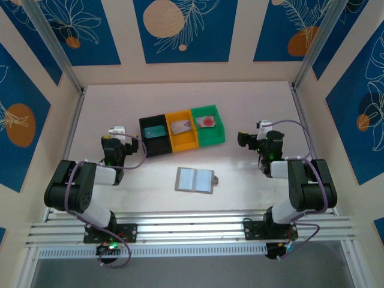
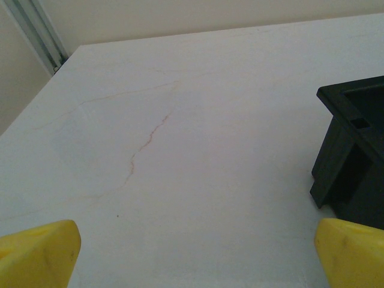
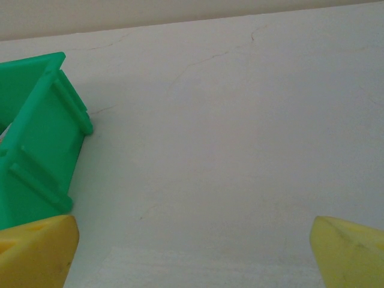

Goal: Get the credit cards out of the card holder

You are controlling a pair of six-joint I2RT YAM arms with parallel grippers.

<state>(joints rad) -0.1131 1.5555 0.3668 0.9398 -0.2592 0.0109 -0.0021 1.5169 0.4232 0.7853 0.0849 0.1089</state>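
The card holder (image 1: 195, 179) lies open and flat on the table, midway between the arms, its pale bluish pockets facing up. One of the credit cards, pale with a red dot (image 1: 206, 121), rests in the green bin (image 1: 219, 133). A greyish card (image 1: 181, 126) sits in the orange bin (image 1: 186, 141), and a teal card (image 1: 155, 131) in the black bin (image 1: 157, 147). My left gripper (image 1: 116, 133) (image 2: 195, 255) stands open left of the black bin (image 2: 354, 156), nothing between its yellow fingertips (image 2: 39, 252). My right gripper (image 1: 259, 129) (image 3: 195, 255) is open and empty right of the green bin (image 3: 36, 156).
The three bins stand joined in a row at the table's middle back. Pale walls and metal rails (image 1: 63, 66) close in the table on three sides. Bare tabletop (image 2: 180, 120) stretches ahead of both grippers.
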